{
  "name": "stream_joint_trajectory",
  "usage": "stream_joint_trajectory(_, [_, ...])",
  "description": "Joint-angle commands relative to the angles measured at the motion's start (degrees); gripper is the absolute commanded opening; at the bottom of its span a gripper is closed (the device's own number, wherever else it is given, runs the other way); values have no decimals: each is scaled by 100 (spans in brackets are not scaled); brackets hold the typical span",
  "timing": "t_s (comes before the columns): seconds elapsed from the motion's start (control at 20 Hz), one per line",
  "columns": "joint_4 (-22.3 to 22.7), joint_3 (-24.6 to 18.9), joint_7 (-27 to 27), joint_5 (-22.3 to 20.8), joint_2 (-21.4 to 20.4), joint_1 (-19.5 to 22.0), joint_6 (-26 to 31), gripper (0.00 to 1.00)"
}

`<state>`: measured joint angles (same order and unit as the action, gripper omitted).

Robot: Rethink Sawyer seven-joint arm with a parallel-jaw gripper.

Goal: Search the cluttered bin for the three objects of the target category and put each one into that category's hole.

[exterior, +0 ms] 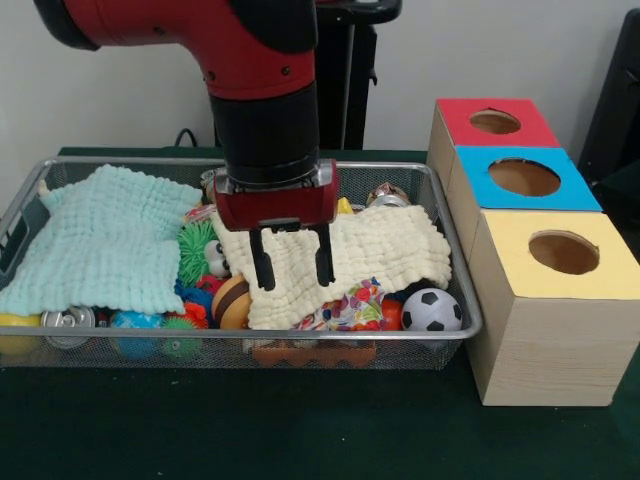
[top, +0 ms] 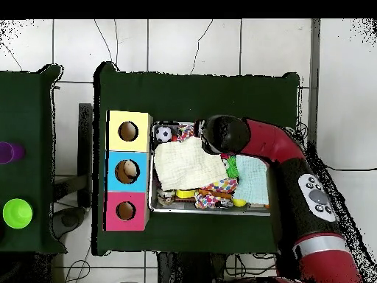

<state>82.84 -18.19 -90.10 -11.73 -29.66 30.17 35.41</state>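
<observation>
Green surface [exterior: 300, 430] fills the foreground of the front view, and on it we see the bin [exterior: 440, 340], its near rim closest to us, with 3 wooden boxes just beside it: a yellow box [exterior: 555, 300] nearest, then a blue box [exterior: 520, 180], then a red box [exterior: 495, 122], each with 1 round hole in its top.

We find the bin crowded. Spread over the clutter are 2 cloths: a pale green cloth [exterior: 105, 240] on one side and a cream cloth [exterior: 370, 255] in the middle. At the edges we make out a football [exterior: 432, 310], a green spiky ball [exterior: 195, 250], a can [exterior: 68, 322] and a patterned pouch [exterior: 350, 308].

Our claw [exterior: 291, 262] hangs over the cream cloth with its 2 fingers [exterior: 262, 265] apart and nothing between them; whether the tips touch the cloth we cannot tell.

We judge the cloths light, limp and easy to bunch, so a pinch at a fold or free edge should lift one and bare what lies under it. The balls look light but round and likely to roll from a loose grip; we would close across the widest part. The can seems stiff and smooth, best taken across its body.
</observation>
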Motion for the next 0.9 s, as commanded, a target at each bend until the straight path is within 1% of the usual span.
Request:
stream_joint_trajectory(0.05, [258,-486,423,-436,317,18,-453,100])
stream_joint_trajectory(0.2, [368,-562,354,-494,369,122,-590,100])
stream_joint_trajectory(0.4, [381,-668,475,-595,448,307,-607,100])
stream_joint_trajectory(0.65, [326,-780,608,-715,463,474,-479,100])
stream_joint_trajectory(0.9, [144,-888,871,-884,566,579,-197,100])
